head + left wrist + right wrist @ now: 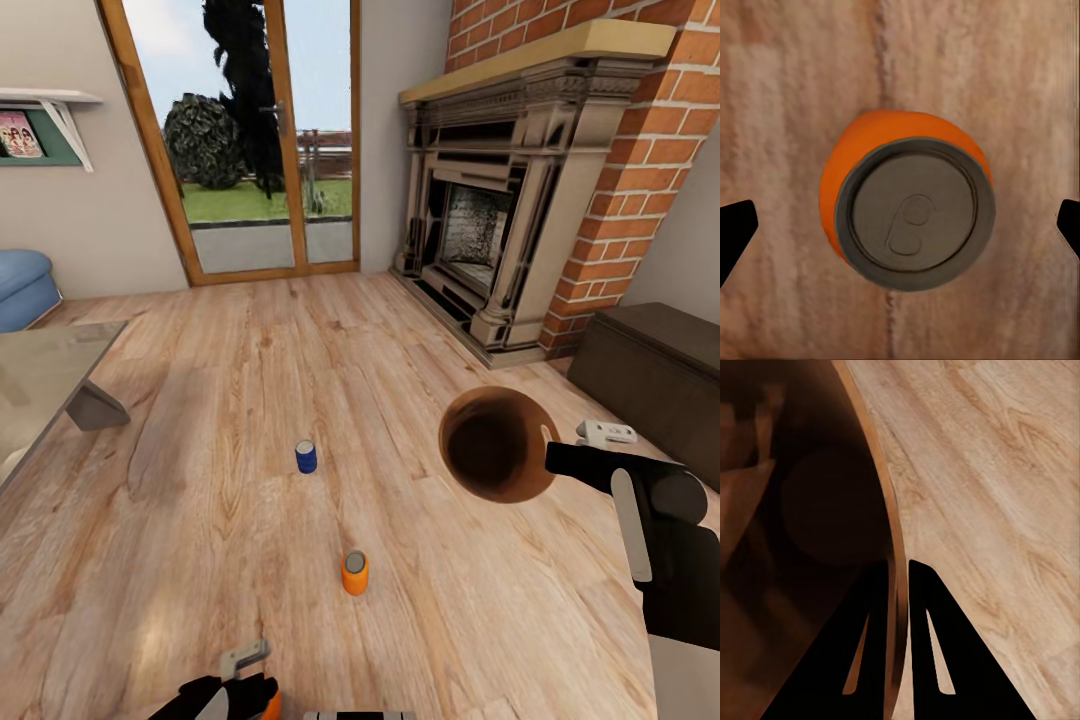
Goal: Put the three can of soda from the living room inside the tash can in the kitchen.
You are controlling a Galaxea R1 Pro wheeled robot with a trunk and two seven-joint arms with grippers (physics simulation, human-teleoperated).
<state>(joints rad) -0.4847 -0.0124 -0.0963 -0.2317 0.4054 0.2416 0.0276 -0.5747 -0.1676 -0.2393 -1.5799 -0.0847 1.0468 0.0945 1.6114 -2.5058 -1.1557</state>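
In this living room a dark blue can of soda [306, 456] stands upright on the wood floor, and an orange can [355, 573] stands nearer to me. Another orange can [907, 210] sits directly under my left gripper [900, 225], seen from above with its grey top; the fingertips [735, 229] stand wide apart on either side, open and not touching it. In the head view that left gripper [235, 695] is at the bottom edge, hiding most of this can [272, 706]. My right gripper [555, 455] is shut on the rim of the trash can [497, 443], lifted and tilted so its brown inside [810, 510] shows.
A low glass-topped table [50, 380] stands at the left, with a blue sofa [20, 285] behind it. The brick fireplace [490, 200] and a dark chest [660, 370] are at the right. Wood-framed glass doors [250, 140] are in the far wall.
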